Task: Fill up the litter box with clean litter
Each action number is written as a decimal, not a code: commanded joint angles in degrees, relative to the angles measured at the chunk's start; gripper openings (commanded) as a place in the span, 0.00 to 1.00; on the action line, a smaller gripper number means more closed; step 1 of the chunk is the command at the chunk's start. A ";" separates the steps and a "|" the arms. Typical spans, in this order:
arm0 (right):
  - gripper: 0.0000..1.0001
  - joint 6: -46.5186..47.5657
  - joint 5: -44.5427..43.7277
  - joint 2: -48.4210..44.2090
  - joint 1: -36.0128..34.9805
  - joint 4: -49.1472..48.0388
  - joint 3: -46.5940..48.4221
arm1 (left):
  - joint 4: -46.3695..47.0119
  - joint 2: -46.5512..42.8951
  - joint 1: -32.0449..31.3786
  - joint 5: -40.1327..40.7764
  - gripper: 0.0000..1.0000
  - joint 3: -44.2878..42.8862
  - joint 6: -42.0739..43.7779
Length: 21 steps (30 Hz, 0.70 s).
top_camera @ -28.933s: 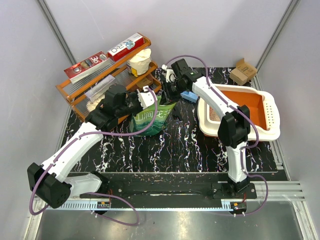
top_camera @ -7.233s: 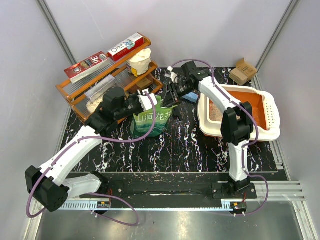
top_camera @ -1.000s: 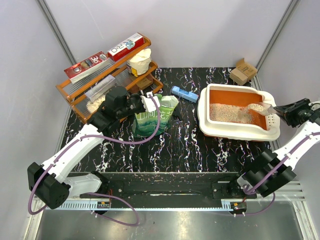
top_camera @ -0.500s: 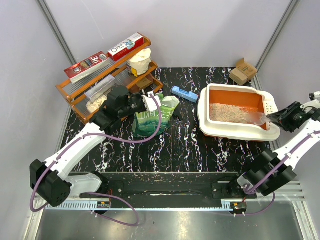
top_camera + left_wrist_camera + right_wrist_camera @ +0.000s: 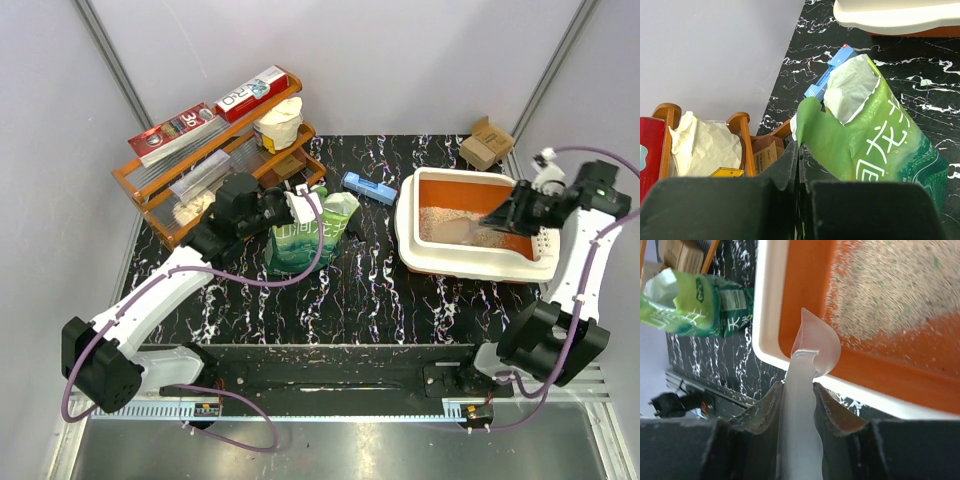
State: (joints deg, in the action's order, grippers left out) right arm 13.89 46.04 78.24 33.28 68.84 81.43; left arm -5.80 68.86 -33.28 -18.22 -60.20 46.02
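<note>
Orange plastic with a thick white rim, the litter box point(image 5: 460, 268) sits at the right of the table seen from above. A pale bed of litter point(image 5: 440, 224) covers only part of its floor, so I judge the fill far from done. Your right gripper point(image 5: 518, 209) hangs over the box, and your left gripper point(image 5: 298, 203) is at the top of the green pouch point(image 5: 300, 248).

From the left wrist, the jaws are pressed fully together on the pouch's upper lip, and its mouth gapes. Do not loosen that pinch: a slumping pouch would make scooping hard.

From the right wrist, your fingers point(image 5: 767, 405) clamp narrowly on the handle of a clear scoop point(image 5: 815, 350), whose bowl points across the box toward the pouch. Whether any grains lie in it I cannot tell. If it is empty, carry it to the pouch mouth, dig deep and lift it level. Tip it only once the bowl is well inside the rim, over bare orange floor.
</note>
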 commanded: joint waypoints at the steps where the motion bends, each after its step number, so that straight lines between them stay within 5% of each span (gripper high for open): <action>1: 0.00 1.05 -7.76 0.25 -10.04 -2.21 7.33 | 5.63 -1.88 -0.21 -1.38 0.00 0.96 -1.46; 6: 0.00 8.33 -28.08 -0.98 -11.57 -7.22 12.61 | 5.54 -2.24 -0.21 -0.86 0.00 1.06 -1.37; 8: 0.00 10.72 -28.64 -1.59 -11.57 -7.58 14.62 | 5.36 -2.15 -0.21 -0.94 0.00 0.88 -1.46; 15: 0.00 -0.69 -5.48 1.13 -12.18 -5.03 21.67 | 4.05 -1.27 -0.21 -0.59 0.00 -1.31 -2.69; 21: 0.00 -1.15 0.27 -0.80 -17.36 -11.17 16.31 | 2.82 -0.92 0.49 7.40 0.00 -2.98 -3.13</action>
State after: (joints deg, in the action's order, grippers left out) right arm 14.52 38.65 78.96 19.11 62.78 99.79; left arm -4.73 68.12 -33.30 -15.51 -59.55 44.14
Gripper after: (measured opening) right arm 0.326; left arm 0.016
